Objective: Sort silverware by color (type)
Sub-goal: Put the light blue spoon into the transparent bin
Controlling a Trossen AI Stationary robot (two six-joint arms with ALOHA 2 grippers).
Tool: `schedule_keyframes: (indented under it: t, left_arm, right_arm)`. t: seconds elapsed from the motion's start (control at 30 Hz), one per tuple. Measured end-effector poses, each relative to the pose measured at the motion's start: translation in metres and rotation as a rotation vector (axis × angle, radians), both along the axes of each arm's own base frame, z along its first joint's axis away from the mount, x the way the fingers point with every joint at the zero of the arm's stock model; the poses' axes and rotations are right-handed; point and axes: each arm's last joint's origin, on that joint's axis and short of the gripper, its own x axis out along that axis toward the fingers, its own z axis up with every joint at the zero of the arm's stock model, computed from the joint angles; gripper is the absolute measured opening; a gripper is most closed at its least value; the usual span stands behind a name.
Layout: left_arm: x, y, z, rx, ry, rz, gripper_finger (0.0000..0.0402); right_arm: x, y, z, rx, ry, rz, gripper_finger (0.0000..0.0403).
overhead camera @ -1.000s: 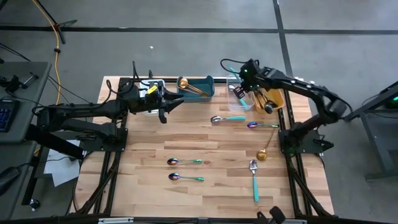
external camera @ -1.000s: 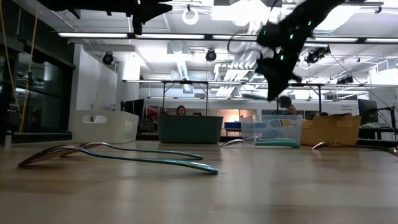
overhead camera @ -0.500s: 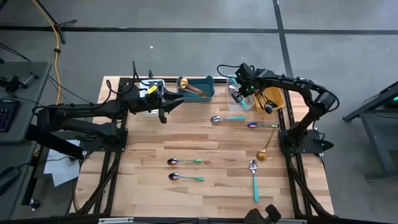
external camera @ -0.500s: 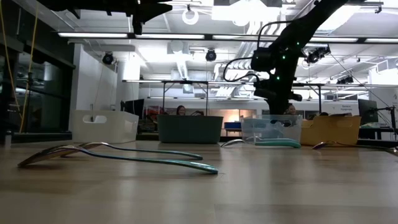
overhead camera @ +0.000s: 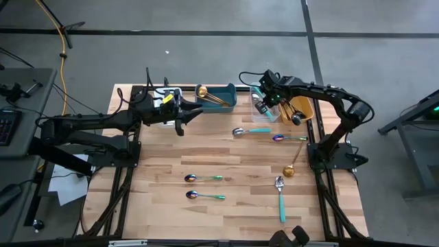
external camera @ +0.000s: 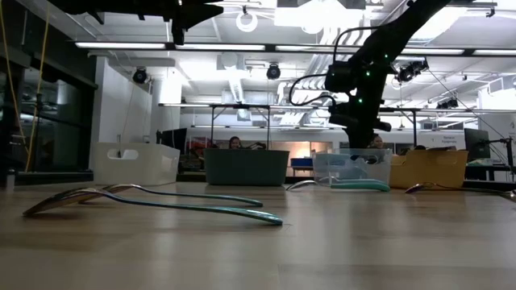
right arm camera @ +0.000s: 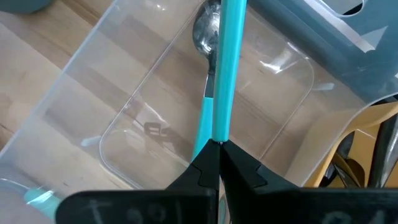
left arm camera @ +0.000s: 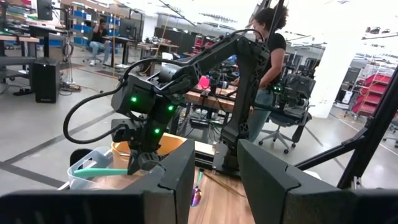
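Here right hand (right arm camera: pixel 214 149) pinches teal-handled spoon (right arm camera: pixel 222 68) over clear bin (right arm camera: pixel 112 118); left hand (left arm camera: pixel 214 180) spread, idle.

Beneath me lies a light butcher-block wooden table (overhead camera: pixel 226 158) framed by black metal rails, standing on a grey concrete floor (overhead camera: pixel 206 48) crossed by dark seam lines. A yellow cable (overhead camera: pixel 63 48) trails over that floor at my left, near a grey side desk (overhead camera: pixel 20 96) with loose papers lying below it. Looking level across the table, I see a white ceiling hung with long fluorescent strip lights (external camera: pixel 129 45) and exposed ducts, a black-framed workbench (external camera: pixel 242 129) farther back, and people seated behind it. Ahead of my left wrist stands a person in a dark shirt (left arm camera: pixel 268 56), beside black office chairs (left arm camera: pixel 292 118), with blue storage shelves (left arm camera: pixel 81 15) along the far wall.
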Motion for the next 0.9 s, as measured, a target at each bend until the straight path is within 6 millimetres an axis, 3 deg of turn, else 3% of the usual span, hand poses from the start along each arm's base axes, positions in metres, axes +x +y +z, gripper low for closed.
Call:
schedule_keyframes:
  t: [0.9]
  left_arm:
    - [0.0000, 0.0001, 0.0000, 0.000, 0.000, 0.006, 0.0113]
  right_arm:
    - [0.0005, 0.0005, 0.0001, 0.027, -0.032, -0.044, 0.0000]
